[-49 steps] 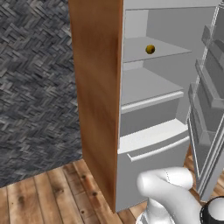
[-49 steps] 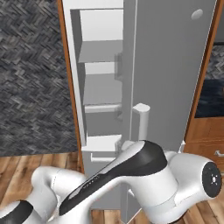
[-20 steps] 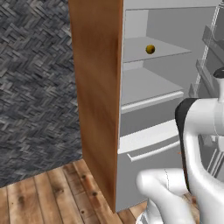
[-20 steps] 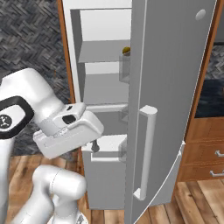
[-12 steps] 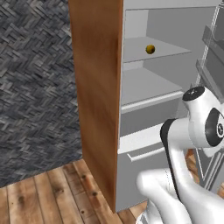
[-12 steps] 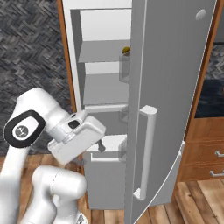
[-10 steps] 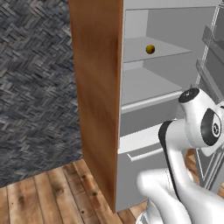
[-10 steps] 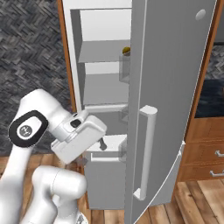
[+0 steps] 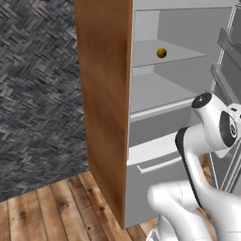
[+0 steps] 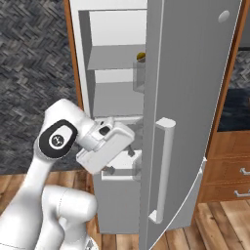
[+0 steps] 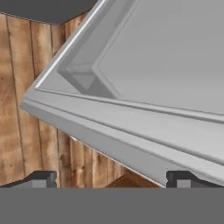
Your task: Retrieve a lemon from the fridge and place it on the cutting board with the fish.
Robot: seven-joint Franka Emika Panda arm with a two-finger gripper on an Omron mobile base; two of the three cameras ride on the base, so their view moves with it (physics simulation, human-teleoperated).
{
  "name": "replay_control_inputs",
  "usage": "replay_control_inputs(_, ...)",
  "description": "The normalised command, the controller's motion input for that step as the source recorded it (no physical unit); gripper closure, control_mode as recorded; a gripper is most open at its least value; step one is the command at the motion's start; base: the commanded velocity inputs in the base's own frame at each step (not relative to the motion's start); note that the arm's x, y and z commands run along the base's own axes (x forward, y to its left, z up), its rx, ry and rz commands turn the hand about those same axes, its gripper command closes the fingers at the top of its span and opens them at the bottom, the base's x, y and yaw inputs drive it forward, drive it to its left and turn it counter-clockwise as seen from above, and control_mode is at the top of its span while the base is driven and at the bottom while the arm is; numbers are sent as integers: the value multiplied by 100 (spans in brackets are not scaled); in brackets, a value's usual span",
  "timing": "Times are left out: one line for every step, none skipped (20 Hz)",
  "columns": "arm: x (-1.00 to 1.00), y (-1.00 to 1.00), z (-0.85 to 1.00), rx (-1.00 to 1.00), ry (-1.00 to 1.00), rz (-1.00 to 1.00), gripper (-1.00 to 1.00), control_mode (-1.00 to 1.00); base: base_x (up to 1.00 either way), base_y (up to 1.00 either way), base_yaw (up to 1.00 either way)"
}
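Observation:
The fridge stands open, its door swung out on the right with a vertical handle. The lemon is a small dark-yellow ball on an upper shelf; in the right base view the lemon peeks out past the door's edge. My gripper hangs well below it, in front of the lower drawer, tilted downward. It is open with nothing between its fingertips. In the hand view the gripper looks at a grey fridge edge over wooden floor. The cutting board and fish are out of view.
The open door stands close on the right of my arm. Door bins jut inward. A wood side panel bounds the fridge on the left, next to a dark woven wall. Wooden drawers lie to the right, plank floor below.
The arm has unfolded and risen from low by the base. Over the last second the hand shifted a little right, toward the fridge's lower drawer. The jaws stayed open.

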Motion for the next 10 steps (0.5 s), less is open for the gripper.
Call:
replay_control_inputs(36,-42,-16,0,-1,8,-100,-100,0,0,0)
replay_control_inputs(34,-44,-17,0,-1,7,-100,-100,0,0,0)
replay_control_inputs(34,-44,-18,0,-1,7,-100,-100,0,0,0)
replay_control_inputs(34,-42,-19,0,-1,7,-100,-100,0,0,0)
replay_control_inputs(37,-40,-19,0,-1,7,-100,-100,0,0,0)
replay_control_inputs(45,-36,-19,0,0,6,-100,-100,0,0,0)
replay_control_inputs(50,-31,-19,0,0,6,-100,-100,0,0,0)
replay_control_inputs(51,-29,-19,0,0,5,-100,-100,0,0,0)
replay_control_inputs(46,-29,-15,0,0,5,-100,-100,0,0,0)
replay_control_inputs(41,-34,-13,0,0,4,-100,-100,0,0,0)
